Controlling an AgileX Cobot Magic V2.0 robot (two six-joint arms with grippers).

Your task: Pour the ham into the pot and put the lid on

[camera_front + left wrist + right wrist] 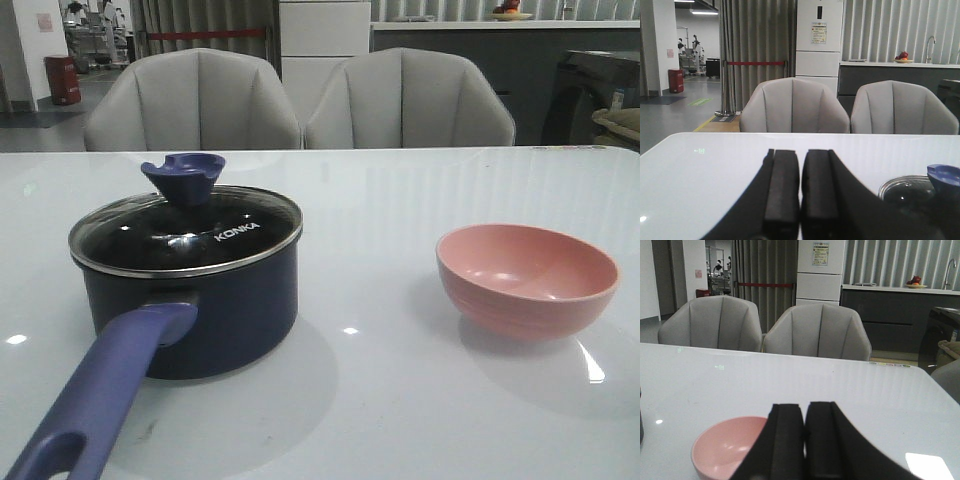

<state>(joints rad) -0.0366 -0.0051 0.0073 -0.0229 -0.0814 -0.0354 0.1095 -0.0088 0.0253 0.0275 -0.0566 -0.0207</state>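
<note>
White table [400, 200]: your lid [190, 230] covers the pot [200, 310] left; pink bowl [527, 277] right; left gripper [800, 200] and right gripper [804, 445] fingers pressed together.

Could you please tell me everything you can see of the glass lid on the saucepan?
The lid is round, of clear glass with a steel rim, and it sits level and closed on the dark navy pot, as wide as the pot's mouth. A purple-blue flared knob stands upright at its centre, and white "KONKA" lettering shows on the glass. The glass looks dark and carries light reflections, so nothing inside can be made out. Only the pot touches it; neither gripper is on it. The left wrist view shows just its edge and knob.
</note>
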